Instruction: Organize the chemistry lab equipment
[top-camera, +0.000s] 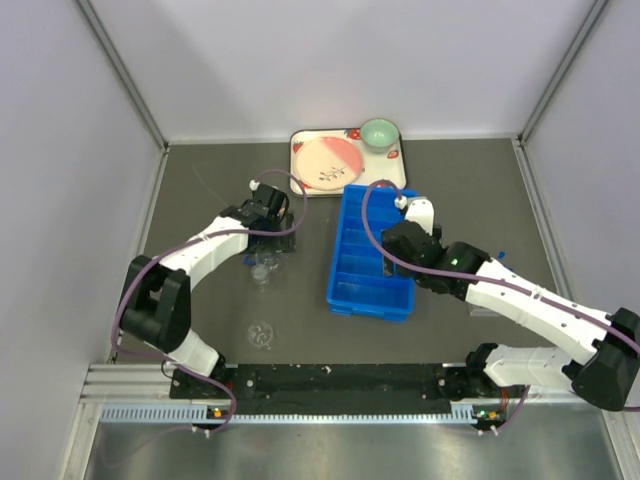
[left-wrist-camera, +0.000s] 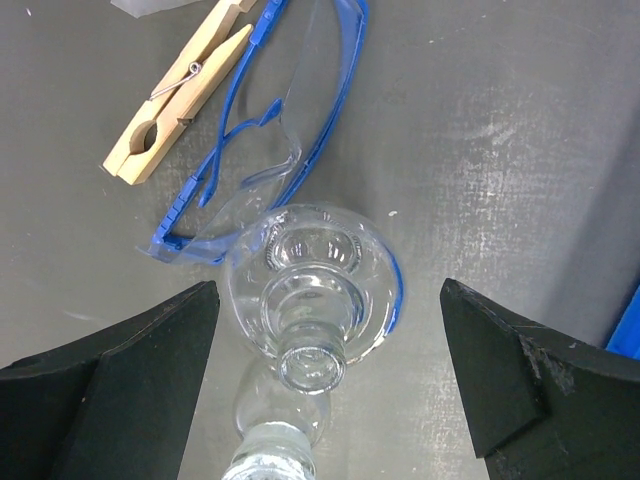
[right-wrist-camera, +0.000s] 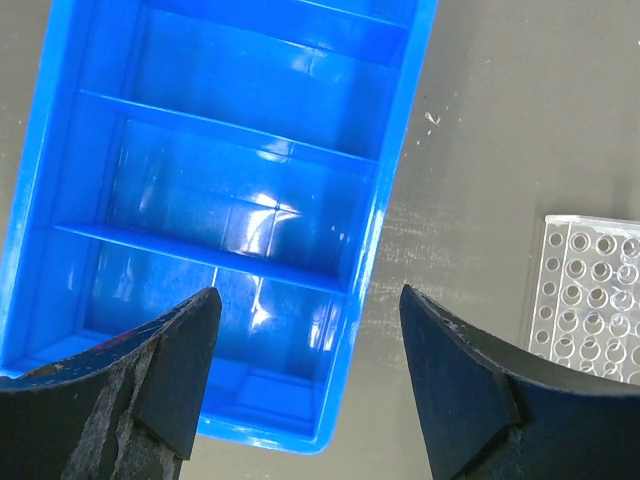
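"Left gripper (left-wrist-camera: 325, 290) first. How did it stand?" the supervisor asked.

"It was spread wide and held nothing," the technician said. "In its wrist view the glass flask (left-wrist-camera: 310, 300) sat between the two fingers and touched neither. It stood upright."

"What was around the flask?"

"The safety glasses (left-wrist-camera: 310, 90) (blue frame, clear lens) lay just beyond it, with one blue arm running against the bulb. The wooden clip (left-wrist-camera: 180, 95) lay beside the glasses, on the far-left side of that view. From above, a glass dish (top-camera: 262, 334) sat apart on the grey table (top-camera: 480, 200), nearer the arm bases."

"And the right gripper (right-wrist-camera: 308, 295)?"

"Its jaws were well apart too, with nothing between them. It hung over one corner of the blue bin (right-wrist-camera: 398, 150), whose visible compartments held nothing. The clear rack (right-wrist-camera: 590, 300) lay on the table to the right of the bin, not touching it."

"The strawberry-print tray (top-camera: 299, 143)?"

"It was at the far edge of the table, behind the bin, with a pink plate and a green bowl on it."
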